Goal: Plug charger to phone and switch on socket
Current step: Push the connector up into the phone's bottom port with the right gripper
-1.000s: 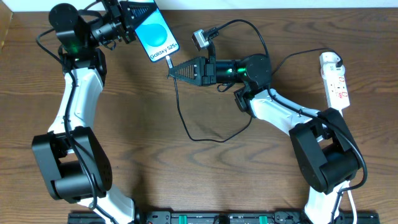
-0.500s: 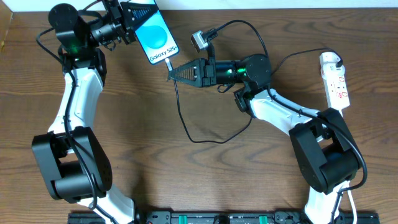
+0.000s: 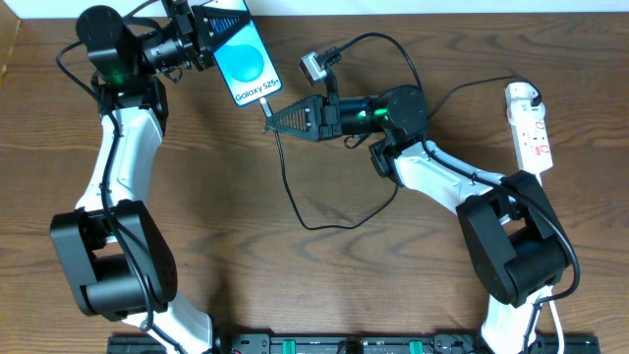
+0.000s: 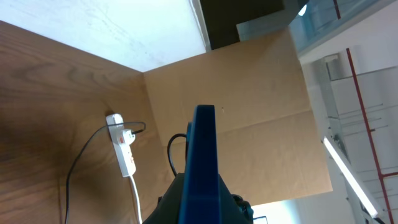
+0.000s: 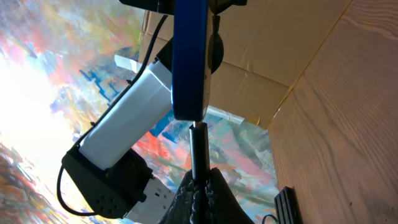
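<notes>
Over the wood table [image 3: 344,285], left gripper [image 3: 218,22] hugs the phone [image 3: 251,61]; right gripper [image 3: 272,115], pinching the charger [image 3: 287,177], has crept closer: looks nearly plugged.

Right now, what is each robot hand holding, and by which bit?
Left gripper holds the phone by its top end; right gripper pinches the charger just behind its connector tip.

Bare table [image 3: 226,285] spans the lower middle of the overhead frame, open to a gripper. The charger [image 3: 283,167] cable loops across the centre, and at upper centre the phone [image 3: 246,61], left gripper [image 3: 218,28] and right gripper [image 3: 270,111] crowd together. The socket [image 3: 532,133] at the right edge has open wood on its left, above the right arm [image 3: 432,175].
</notes>
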Motion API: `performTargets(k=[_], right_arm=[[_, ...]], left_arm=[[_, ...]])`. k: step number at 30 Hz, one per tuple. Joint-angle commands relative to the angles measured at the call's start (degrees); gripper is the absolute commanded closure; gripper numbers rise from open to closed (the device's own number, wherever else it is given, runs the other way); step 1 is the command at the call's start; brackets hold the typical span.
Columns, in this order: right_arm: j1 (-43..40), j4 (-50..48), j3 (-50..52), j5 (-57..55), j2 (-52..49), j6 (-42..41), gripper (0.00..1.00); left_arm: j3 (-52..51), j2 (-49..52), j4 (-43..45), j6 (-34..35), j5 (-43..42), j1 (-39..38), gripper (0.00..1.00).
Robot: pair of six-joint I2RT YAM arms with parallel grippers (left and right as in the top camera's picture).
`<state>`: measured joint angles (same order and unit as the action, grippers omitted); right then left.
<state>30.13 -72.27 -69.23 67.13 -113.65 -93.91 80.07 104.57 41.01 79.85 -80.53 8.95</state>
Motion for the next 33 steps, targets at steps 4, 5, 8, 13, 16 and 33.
performTargets(k=[4,5,8,13,16,33], right_arm=[[-0.42,1.38,-0.24,-6.71,0.11,1.86,0.99],[-0.42,1.4,-0.24,-6.93,0.11,2.34,0.99],[-0.42,2.19,-0.24,-7.3,0.11,2.93,0.99],[-0.48,4.72,-0.24,-7.69,0.11,4.44,0.99],[-0.5,4.81,-0.24,-8.37,0.11,4.83,0.99],[-0.59,4.79,-0.24,-6.36,0.11,6.36,0.01]], left_arm=[[0.79,-1.4,0.7,-1.2,-5.18,-1.27,0.93],[0.79,-1.4,0.7,-1.2,-5.18,-1.4,0.93],[0.79,-1.4,0.7,-1.2,-5.18,-1.73,0.93],[0.79,-1.4,0.7,-1.2,-5.35,-2.14,0.93],[0.79,-1.4,0.7,-1.2,-5.84,-2.14,0.93],[0.79,-1.4,0.68,-2.91,-4.83,-0.24,0.93]])
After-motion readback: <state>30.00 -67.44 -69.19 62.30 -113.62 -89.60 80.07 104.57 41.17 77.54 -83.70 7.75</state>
